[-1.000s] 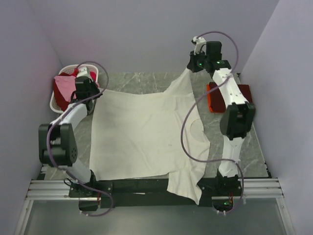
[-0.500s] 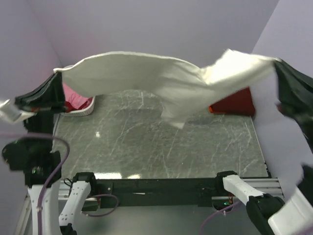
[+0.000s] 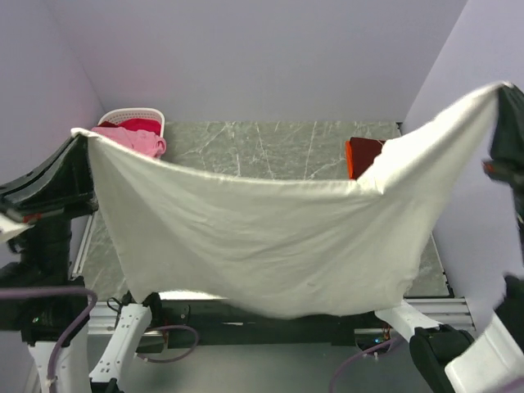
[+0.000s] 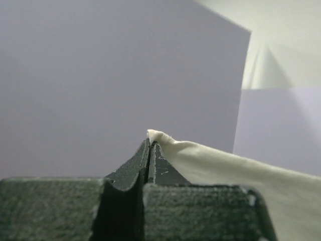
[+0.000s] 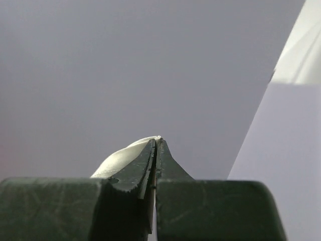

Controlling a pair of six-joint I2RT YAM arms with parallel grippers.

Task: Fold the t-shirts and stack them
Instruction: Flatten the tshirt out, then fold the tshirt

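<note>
1. Top external view: the cream-white t-shirt [image 3: 246,237] is up in the air, stretched wide between both arms. It sags in the middle and hangs in front of the marble table [image 3: 270,147].
2. Left gripper [image 3: 80,137] has one top corner, high on the left side. On the left wrist camera its fingers are pressed tight together with the cloth's corner poking out at the tips, so it's clamped on the shirt.
3. Right gripper [image 3: 501,88] has the other corner, higher up at the right edge. The right wrist camera shows the jaws pinched together on a little fold of white fabric.
4. Back left, the white basket [image 3: 123,113] sits on the table with a pink t-shirt [image 3: 135,141] draped over its front rim and a red t-shirt [image 3: 141,124] inside it.
5. Back right, a dark red t-shirt [image 3: 364,154] lies on the table, partly hidden behind the raised cloth.
</note>
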